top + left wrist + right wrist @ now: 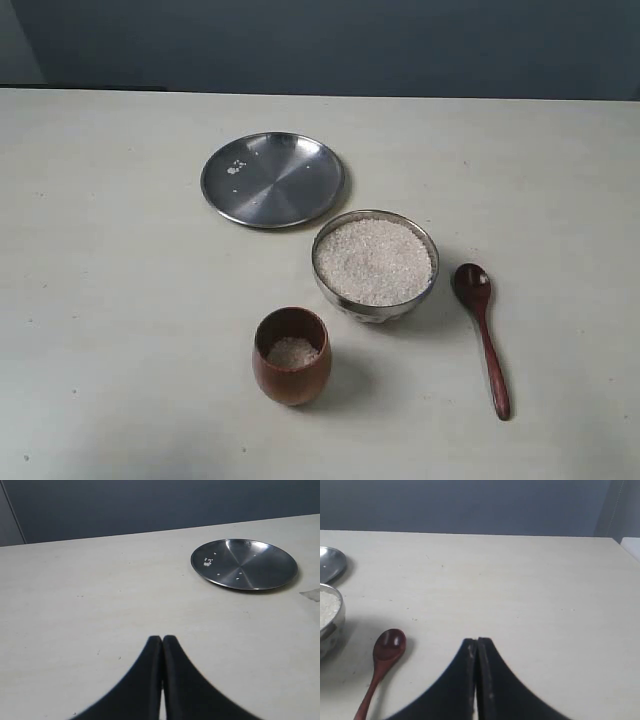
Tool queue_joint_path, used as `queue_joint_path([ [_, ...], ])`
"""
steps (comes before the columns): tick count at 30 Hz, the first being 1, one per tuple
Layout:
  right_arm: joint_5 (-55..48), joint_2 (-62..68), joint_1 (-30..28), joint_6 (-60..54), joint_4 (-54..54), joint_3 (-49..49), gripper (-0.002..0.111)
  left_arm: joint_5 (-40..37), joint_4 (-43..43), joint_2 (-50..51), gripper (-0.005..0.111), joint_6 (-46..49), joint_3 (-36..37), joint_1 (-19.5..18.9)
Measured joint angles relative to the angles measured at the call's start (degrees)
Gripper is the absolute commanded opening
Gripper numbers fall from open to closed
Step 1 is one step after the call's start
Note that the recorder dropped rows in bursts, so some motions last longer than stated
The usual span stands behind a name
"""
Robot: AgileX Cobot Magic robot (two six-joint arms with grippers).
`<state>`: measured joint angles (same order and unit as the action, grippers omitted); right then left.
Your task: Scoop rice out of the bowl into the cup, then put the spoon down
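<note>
The steel bowl (432, 285) stands mid-table, heaped with white rice (374, 261). In front of it and to its left is the wooden cup (291, 378) with a little rice at its bottom. The dark wooden spoon (484, 330) lies flat on the table to the right of the bowl, head toward the back. Neither gripper shows in the exterior view. My left gripper (162, 639) is shut and empty above bare table. My right gripper (477, 641) is shut and empty, with the spoon (383, 660) and the bowl's rim (339, 605) off to one side of it.
A flat steel plate (273, 179) with a few stray grains lies behind the bowl, also seen as the plate (244, 564) in the left wrist view. The pale table (120, 300) ends at a dark wall at the back.
</note>
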<state>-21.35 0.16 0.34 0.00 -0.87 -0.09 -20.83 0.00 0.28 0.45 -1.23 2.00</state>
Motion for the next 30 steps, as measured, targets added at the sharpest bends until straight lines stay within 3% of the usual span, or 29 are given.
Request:
queue_joint_path([
  [7, 2.6, 0.0, 0.0, 0.0, -2.5, 0.0, 0.0, 0.0, 0.0, 0.0, 0.0, 0.0, 0.0, 0.0],
  [14, 17.1, 0.0, 0.0, 0.0, -2.7, 0.0, 0.0, 0.0, 0.0, 0.0, 0.0, 0.0, 0.0, 0.0],
  [23, 36.2, 0.0, 0.0, 0.0, 12.1, 0.0, 0.0, 0.0, 0.0, 0.0, 0.0, 0.0, 0.0, 0.0],
  [30, 40.3, 0.0, 0.0, 5.6, 20.8, 0.0, 0.0, 0.0, 0.0, 0.0, 0.0, 0.0, 0.0, 0.0],
])
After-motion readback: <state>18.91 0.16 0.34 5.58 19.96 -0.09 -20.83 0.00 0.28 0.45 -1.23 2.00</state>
